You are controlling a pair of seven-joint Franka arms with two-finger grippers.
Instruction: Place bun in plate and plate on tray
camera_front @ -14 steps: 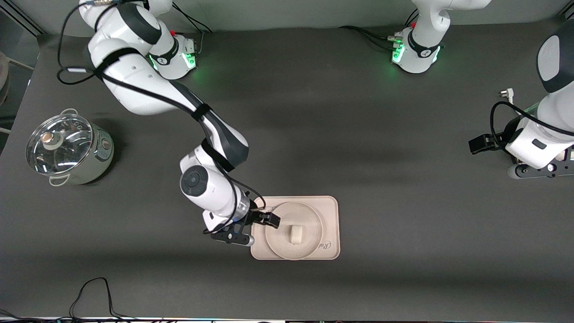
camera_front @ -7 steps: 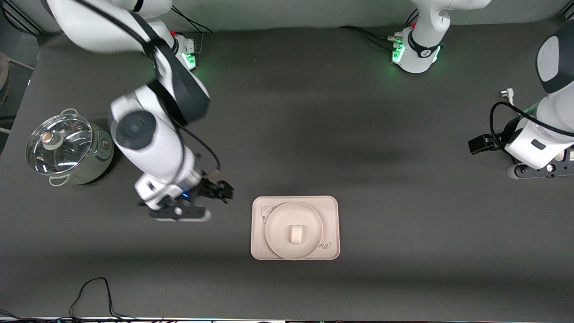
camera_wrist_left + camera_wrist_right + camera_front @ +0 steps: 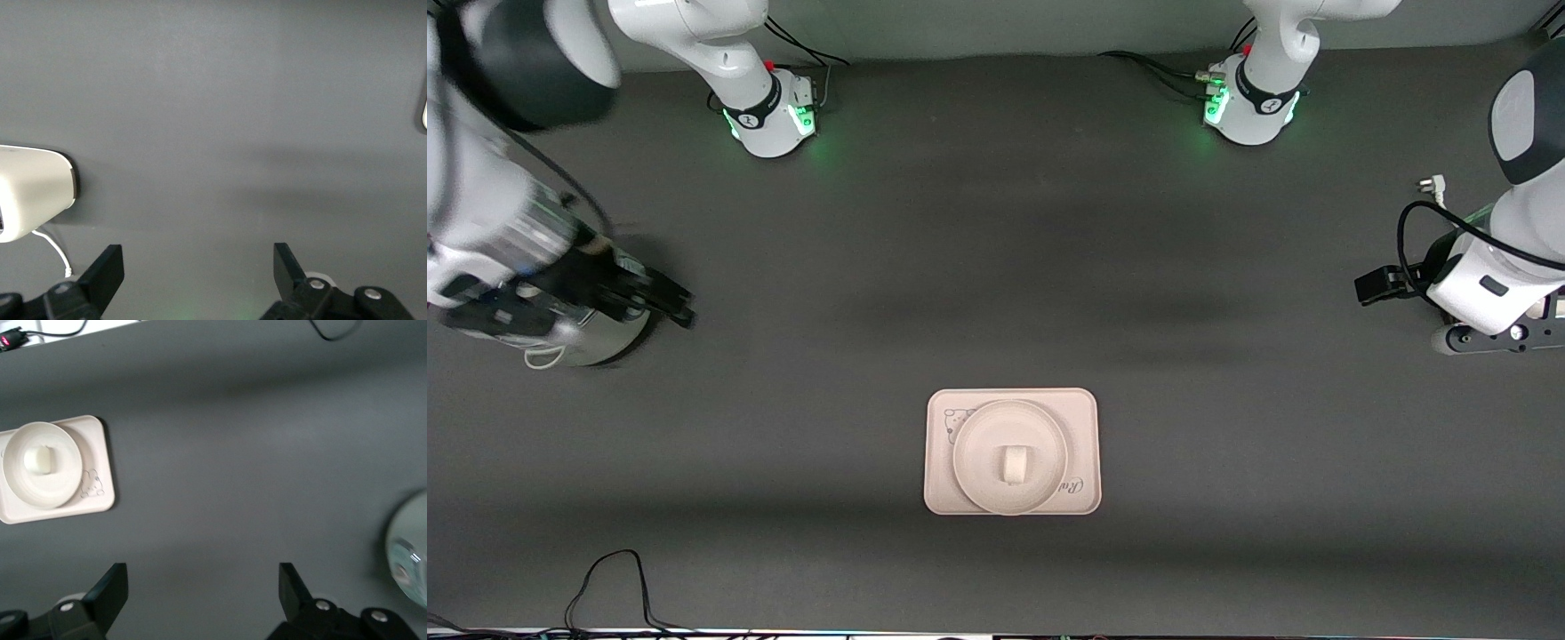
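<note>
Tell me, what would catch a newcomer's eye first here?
Probably the tray near the table's middle, carrying the plate with the bun on it. Next, the right pincer, open and empty, up beside the steel pot at the right arm's end; the left pincer waits open at its own end.

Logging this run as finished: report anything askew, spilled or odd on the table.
Nothing stands out. The bun sits in the plate, the plate flat on the tray. Right gripper, jaws open, is over the pot; left gripper waits, open.
</note>
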